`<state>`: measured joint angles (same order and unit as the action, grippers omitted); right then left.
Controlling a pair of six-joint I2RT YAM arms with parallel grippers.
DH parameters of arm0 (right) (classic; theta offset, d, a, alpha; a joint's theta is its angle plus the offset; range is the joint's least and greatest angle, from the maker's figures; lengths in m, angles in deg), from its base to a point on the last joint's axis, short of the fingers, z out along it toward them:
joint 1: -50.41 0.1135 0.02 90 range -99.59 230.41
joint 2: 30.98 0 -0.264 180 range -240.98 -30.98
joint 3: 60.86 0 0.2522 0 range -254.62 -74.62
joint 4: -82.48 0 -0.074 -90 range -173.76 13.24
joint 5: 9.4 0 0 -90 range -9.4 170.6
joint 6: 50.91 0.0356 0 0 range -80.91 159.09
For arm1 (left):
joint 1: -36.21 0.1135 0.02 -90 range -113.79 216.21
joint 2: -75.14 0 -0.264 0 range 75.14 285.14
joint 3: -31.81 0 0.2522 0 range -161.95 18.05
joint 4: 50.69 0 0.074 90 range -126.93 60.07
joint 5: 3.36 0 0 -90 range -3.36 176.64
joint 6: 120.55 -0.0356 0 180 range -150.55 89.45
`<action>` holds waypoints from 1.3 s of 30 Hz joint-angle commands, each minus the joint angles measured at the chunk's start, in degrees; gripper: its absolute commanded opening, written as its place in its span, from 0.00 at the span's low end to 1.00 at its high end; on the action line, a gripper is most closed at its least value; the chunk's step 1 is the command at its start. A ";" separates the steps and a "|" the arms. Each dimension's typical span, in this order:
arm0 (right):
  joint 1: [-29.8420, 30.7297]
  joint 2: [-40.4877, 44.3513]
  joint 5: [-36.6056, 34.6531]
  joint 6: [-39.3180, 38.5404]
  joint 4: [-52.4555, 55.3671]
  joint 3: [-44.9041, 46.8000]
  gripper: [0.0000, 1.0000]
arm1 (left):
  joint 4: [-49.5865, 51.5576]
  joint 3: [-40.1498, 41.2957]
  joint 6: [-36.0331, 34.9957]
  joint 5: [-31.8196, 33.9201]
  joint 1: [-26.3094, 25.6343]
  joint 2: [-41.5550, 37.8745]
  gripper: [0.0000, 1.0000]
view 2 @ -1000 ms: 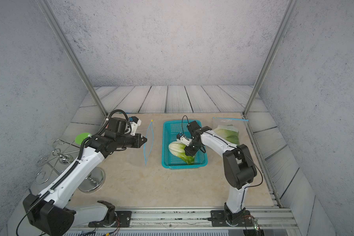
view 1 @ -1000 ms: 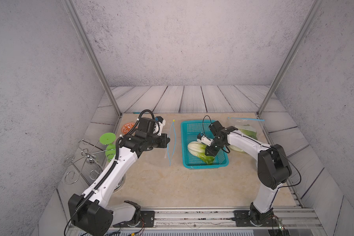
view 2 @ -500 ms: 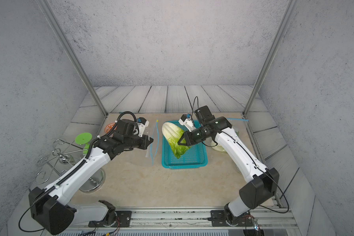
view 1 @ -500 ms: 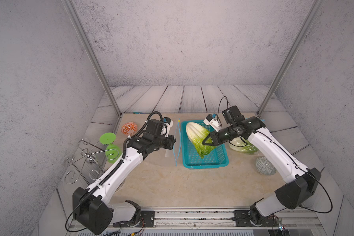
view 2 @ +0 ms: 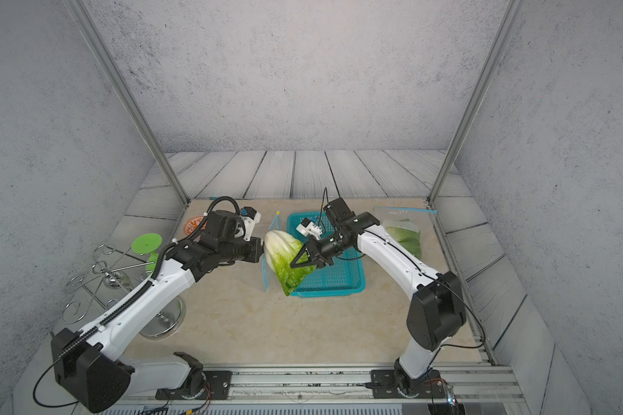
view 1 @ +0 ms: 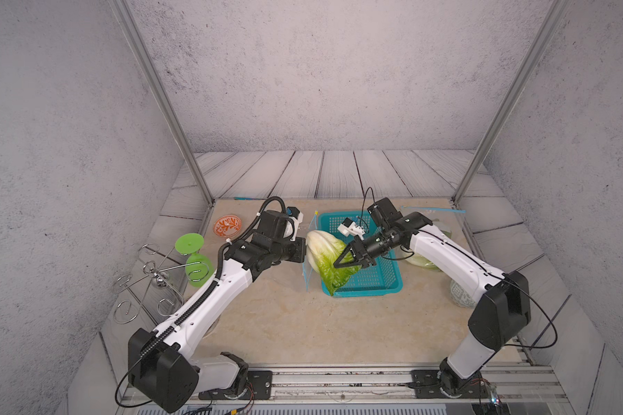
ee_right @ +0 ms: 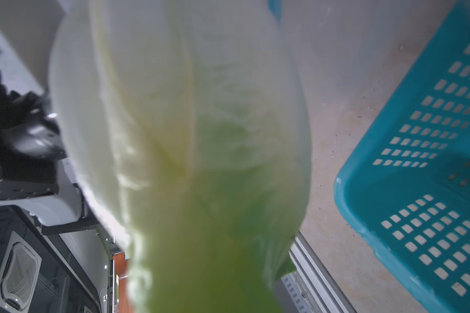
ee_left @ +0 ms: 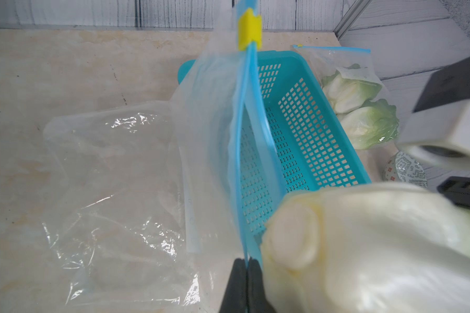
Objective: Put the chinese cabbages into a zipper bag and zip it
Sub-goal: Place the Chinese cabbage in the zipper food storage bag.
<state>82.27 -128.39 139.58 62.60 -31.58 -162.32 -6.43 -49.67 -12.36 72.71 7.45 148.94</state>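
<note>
Chinese cabbage (view 1: 325,258), held clear of the worktop (view 1: 285,323) just beside the mouth of the zipper bag (ee_left: 209,108), white base toward the bag and green leaves hanging. The right end effector (view 1: 343,261) is clamped on the leafy middle, leaving the base free, presumably to enter first. The left end effector (ee_left: 246,271), pinched tight on the blue zip rim, stands the mouth upright; the yellow slider (ee_left: 249,32) sits at the far end, so the track is open. The teal basket (view 1: 371,290) is empty; two more heads lie in a second bag (ee_left: 364,81) beyond it
</note>
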 commanded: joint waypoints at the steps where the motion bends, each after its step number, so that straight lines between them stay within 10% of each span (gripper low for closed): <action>1: 0.28 -3.00 -6.42 -4.53 9.20 -1.94 0.00 | -0.38 -0.34 -1.48 -0.91 -0.51 -1.82 0.00; 13: 3.56 -6.01 -12.16 -6.50 13.32 -7.18 0.00 | 6.54 -6.50 -6.81 -4.50 -6.91 2.04 0.00; 28: -2.48 2.38 8.25 3.77 -5.96 2.10 0.00 | 12.98 -1.92 -10.14 -4.26 -7.03 -2.72 0.00; 33: -0.93 3.00 5.01 10.79 -14.53 5.37 0.00 | 12.11 -2.58 -7.76 -6.74 -7.11 -3.40 0.00; 39: 5.06 -1.20 -7.81 -1.16 0.39 -1.55 0.00 | 10.51 -5.74 -6.36 -8.30 -7.37 -2.09 0.00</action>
<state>84.45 -128.72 136.36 67.56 -36.25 -160.53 5.83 -52.86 -19.00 66.50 0.72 146.43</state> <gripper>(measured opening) 0.194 0.045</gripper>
